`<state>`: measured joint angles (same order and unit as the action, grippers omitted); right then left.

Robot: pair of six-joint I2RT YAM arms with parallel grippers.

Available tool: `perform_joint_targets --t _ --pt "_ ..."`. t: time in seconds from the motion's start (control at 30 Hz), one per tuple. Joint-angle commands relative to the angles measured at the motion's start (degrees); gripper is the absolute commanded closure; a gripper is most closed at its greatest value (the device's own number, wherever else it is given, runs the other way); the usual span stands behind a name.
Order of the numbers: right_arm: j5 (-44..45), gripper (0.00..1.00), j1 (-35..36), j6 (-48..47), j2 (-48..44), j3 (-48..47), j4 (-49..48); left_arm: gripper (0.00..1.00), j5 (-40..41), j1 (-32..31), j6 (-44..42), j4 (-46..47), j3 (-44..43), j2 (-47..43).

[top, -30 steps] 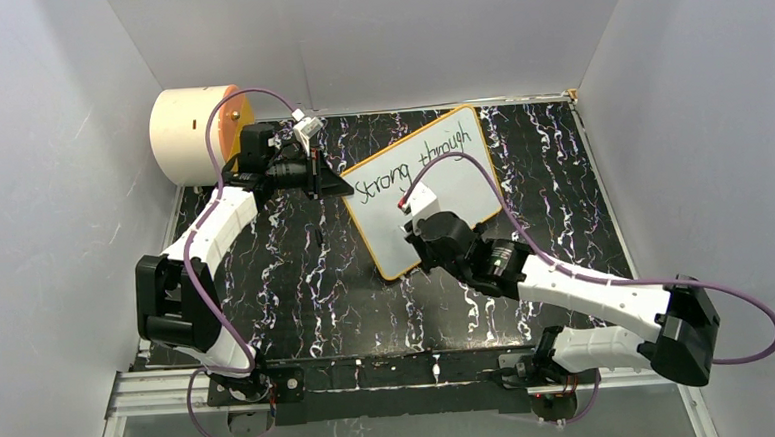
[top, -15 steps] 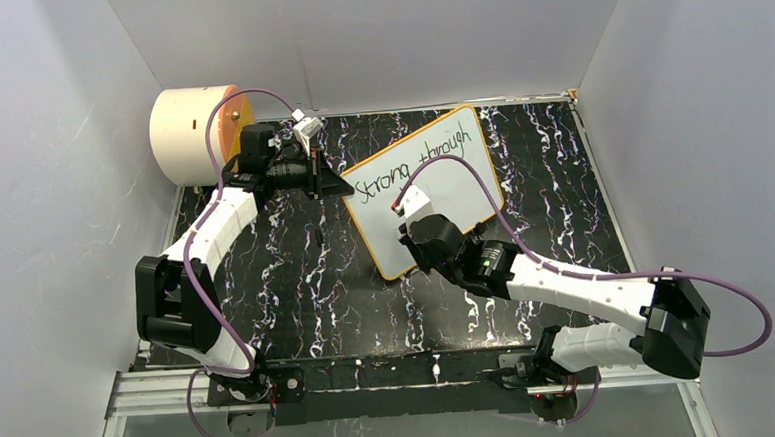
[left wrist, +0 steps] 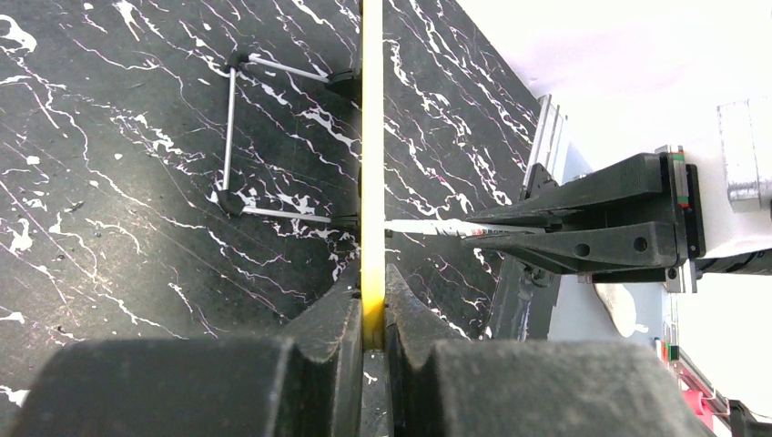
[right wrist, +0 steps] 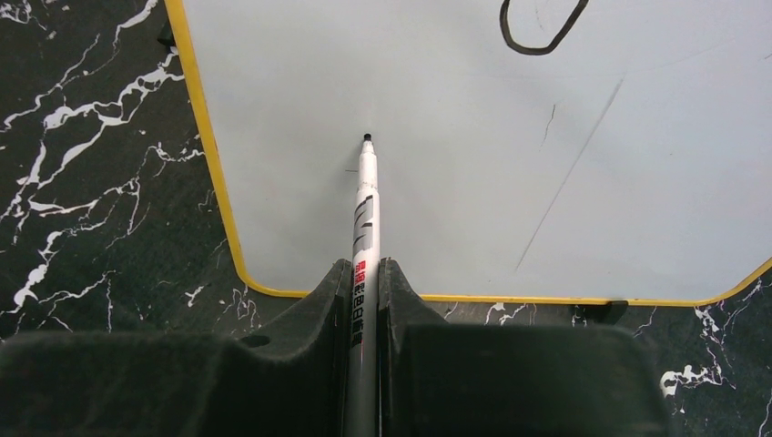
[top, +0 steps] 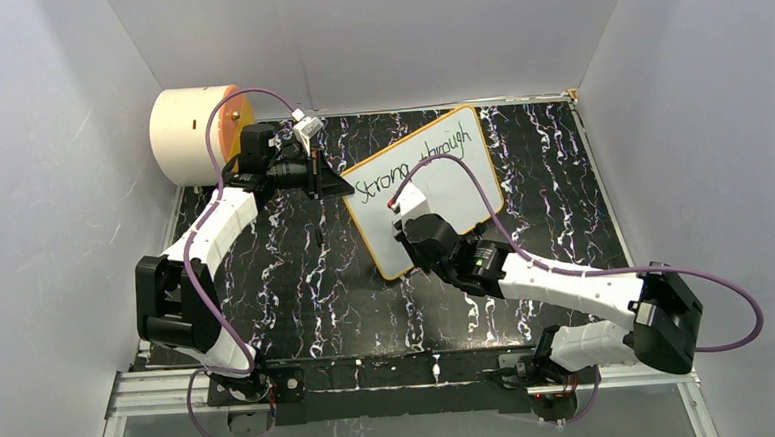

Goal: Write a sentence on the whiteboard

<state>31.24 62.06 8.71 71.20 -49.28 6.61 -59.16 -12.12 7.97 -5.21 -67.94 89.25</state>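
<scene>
Rigid, yellow-framed flat whiteboard (top: 379,229) looks light, liable to slide: left gripper (left wrist: 373,291) pinches its frame edge; right gripper (right wrist: 366,282) clamps a white marker (right wrist: 366,200).

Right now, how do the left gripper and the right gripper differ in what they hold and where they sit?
The left gripper pinches the yellow frame of the whiteboard; the right gripper pinches a white marker. The left gripper sits at the board's left corner, the right gripper by its near corner, marker tip over blank surface. Shared: both are shut on something.
</scene>
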Motion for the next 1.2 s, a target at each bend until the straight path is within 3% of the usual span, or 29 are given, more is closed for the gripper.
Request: perform_joint_targets --t 0.0,0.67,1.17 --pt "1.36 1.0 0.42 -0.88 1.14 -2.17 -2.85 1.0 -0.13 -0.14 -0.01 -0.92 0.83 -1.98" --pt "6.97 1.0 0.3 -0.98 0.46 -2.67 0.23 1.0 -0.15 -0.1 -0.06 -0.9 0.83 -2.15" --pt "2.64 1.0 0.31 -3.72 -2.82 -2.05 -2.4 1.0 0.31 -0.09 -0.06 -0.88 0.81 -1.97"
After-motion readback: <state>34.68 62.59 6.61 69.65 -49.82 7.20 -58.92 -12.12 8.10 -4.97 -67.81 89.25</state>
